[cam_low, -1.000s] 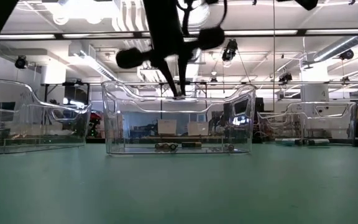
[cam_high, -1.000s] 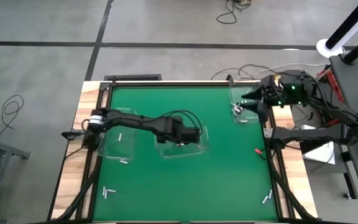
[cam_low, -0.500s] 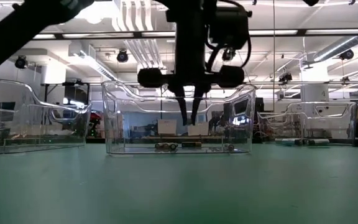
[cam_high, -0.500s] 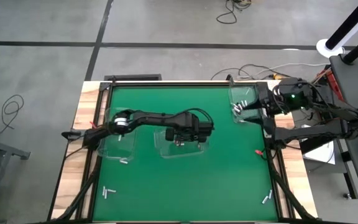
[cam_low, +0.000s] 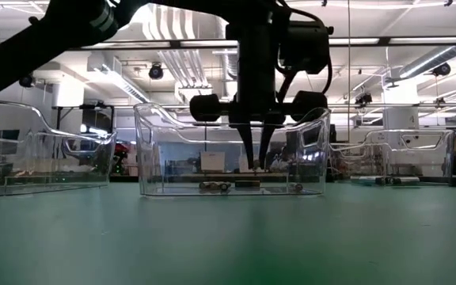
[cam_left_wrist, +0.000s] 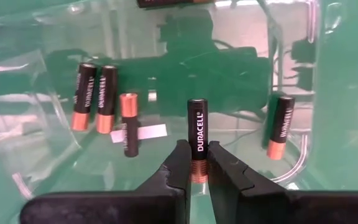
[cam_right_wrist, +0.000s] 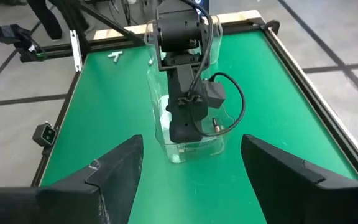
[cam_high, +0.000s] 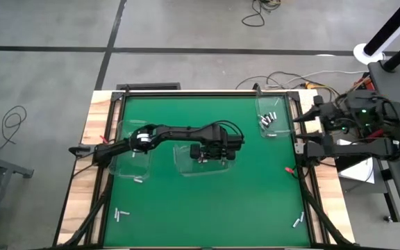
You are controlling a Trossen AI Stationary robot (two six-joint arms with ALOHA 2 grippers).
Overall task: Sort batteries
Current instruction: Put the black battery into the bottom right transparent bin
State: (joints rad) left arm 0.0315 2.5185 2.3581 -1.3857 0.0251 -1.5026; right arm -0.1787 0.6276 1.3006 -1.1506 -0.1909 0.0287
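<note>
My left gripper (cam_left_wrist: 197,176) reaches down inside the middle clear bin (cam_high: 186,167) and is shut on a black and copper battery (cam_left_wrist: 197,127). In the low view its fingers (cam_low: 248,146) stand just above the bin floor. Several other batteries (cam_left_wrist: 106,98) lie flat on that floor. The right bin (cam_high: 273,119) also holds batteries. My right gripper (cam_right_wrist: 191,174) hangs open and empty past the table's right edge (cam_high: 303,119). Loose batteries lie on the green mat near the left bin (cam_high: 137,180), at the near left (cam_high: 121,215) and at the near right (cam_high: 297,222). My left gripper pinches the battery's copper end (cam_left_wrist: 197,167) between its two fingertips. The fingers come from above, pointing down, and the battery lies level across them, its black end pointing away. It lies flat inside the bin; whether it touches the floor I cannot tell.
A third clear bin (cam_high: 132,149) stands at the left, under my left arm. A small red object (cam_high: 287,169) lies near the mat's right edge. The mat's near half is open green surface, with a black frame all around.
My left gripper has gone a little toward the table's right edge and down, from above the middle bin's rim to deep inside it. My right gripper has drawn back from over the right bin to beyond the table's right edge.
</note>
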